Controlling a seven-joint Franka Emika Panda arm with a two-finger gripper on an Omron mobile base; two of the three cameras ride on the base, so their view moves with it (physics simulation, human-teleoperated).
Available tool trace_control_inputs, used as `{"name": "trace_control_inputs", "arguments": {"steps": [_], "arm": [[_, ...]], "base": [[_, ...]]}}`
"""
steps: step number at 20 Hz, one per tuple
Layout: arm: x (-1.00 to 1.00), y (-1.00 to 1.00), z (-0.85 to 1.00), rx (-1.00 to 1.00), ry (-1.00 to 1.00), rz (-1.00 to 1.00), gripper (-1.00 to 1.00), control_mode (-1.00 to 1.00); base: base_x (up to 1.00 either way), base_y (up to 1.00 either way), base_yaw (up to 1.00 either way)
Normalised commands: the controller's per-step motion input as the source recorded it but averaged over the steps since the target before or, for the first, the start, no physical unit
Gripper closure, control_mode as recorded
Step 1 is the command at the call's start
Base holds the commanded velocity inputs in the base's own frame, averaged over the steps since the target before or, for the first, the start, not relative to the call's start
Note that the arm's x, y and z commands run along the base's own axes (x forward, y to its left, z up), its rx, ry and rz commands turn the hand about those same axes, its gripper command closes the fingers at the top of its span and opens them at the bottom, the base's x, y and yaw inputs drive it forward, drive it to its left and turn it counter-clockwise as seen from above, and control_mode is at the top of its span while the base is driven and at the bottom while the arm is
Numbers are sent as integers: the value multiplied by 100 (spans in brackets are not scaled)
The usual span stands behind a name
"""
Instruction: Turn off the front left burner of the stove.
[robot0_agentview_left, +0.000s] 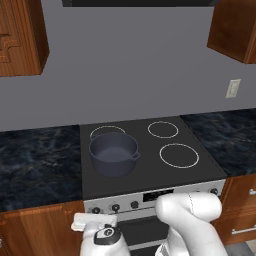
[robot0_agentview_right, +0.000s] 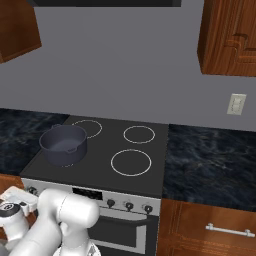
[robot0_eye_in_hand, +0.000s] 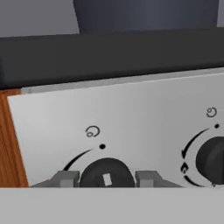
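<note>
The stove (robot0_agentview_left: 150, 172), a wide range with a black glass top ringed in thin white circles, sits between two dark marbled countertops (robot0_agentview_left: 37, 162), its silver front panel (robot0_eye_in_hand: 144, 113) facing the robot. A dark pot (robot0_agentview_left: 113, 152) stands on the front left burner, which suggests why that burner is the one to be switched off. The arm (robot0_agentview_left: 192, 220) reaches low in front of the range so that the hand meets the panel square-on, at the panel's left end beside the wooden cabinet (robot0_eye_in_hand: 6, 140). In the hand view the leftmost knob (robot0_eye_in_hand: 106, 174) lies directly between the fingertips (robot0_eye_in_hand: 65, 178), one on each side; the gripper (robot0_eye_in_hand: 106, 179) is spread to the knob's width, and whether the tips already press on it cannot be told. This straddling placement presumably readies a twist of the wrist. A second knob (robot0_eye_in_hand: 212, 159) sits just to the right, outside the fingers.
</note>
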Motion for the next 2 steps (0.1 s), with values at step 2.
{"name": "trace_control_inputs", "arguments": {"steps": [2], "arm": [[-2, -8, 3, 32, 0, -16, 100, -100]], "base": [[0, 0, 0]]}}
